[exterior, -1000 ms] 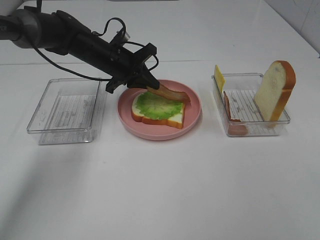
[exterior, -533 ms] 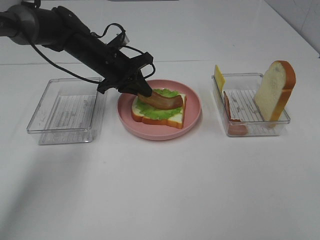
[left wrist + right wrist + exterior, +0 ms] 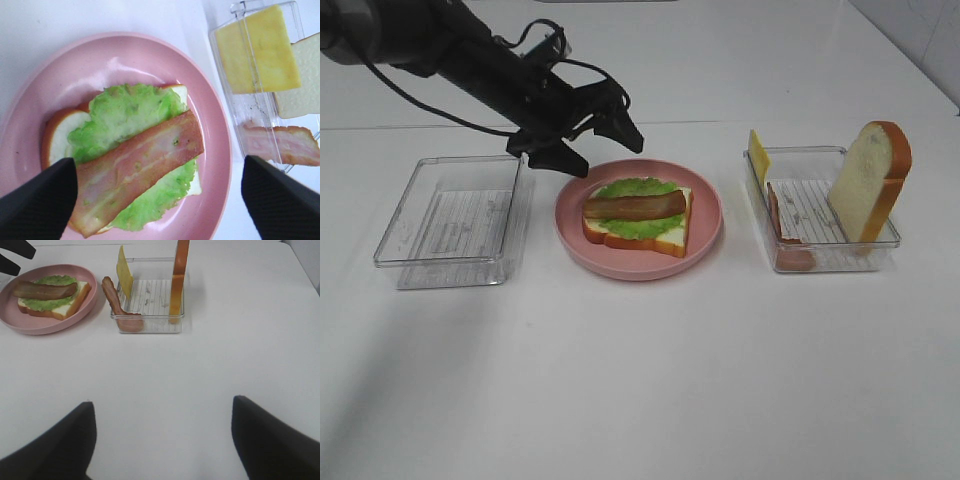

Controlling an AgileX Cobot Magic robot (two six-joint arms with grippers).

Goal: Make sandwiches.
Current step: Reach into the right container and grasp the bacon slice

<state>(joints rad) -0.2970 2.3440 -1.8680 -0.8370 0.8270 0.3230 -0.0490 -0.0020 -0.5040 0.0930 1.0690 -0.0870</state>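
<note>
The black left gripper (image 3: pixel 611 157) hovers, jaws spread wide, above the round pink plate (image 3: pixel 705 235) — on it lies the half-built sandwich (image 3: pixel 638 222): white bread slice (image 3: pixel 670 238), green lettuce (image 3: pixel 640 228), brown bacon strip (image 3: pixel 633 207). The black right gripper (image 3: pixel 165 440), jaws also apart, hangs over the white table (image 3: pixel 200 370).

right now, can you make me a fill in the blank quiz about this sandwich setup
1. The bacon lies on top of the ____.
2. The plate is ____ in colour.
3. The left gripper over the plate is ____.
4. The cheese sits in the tray with the upright ____ slice.
Missing words: lettuce; pink; open; bread.
</note>
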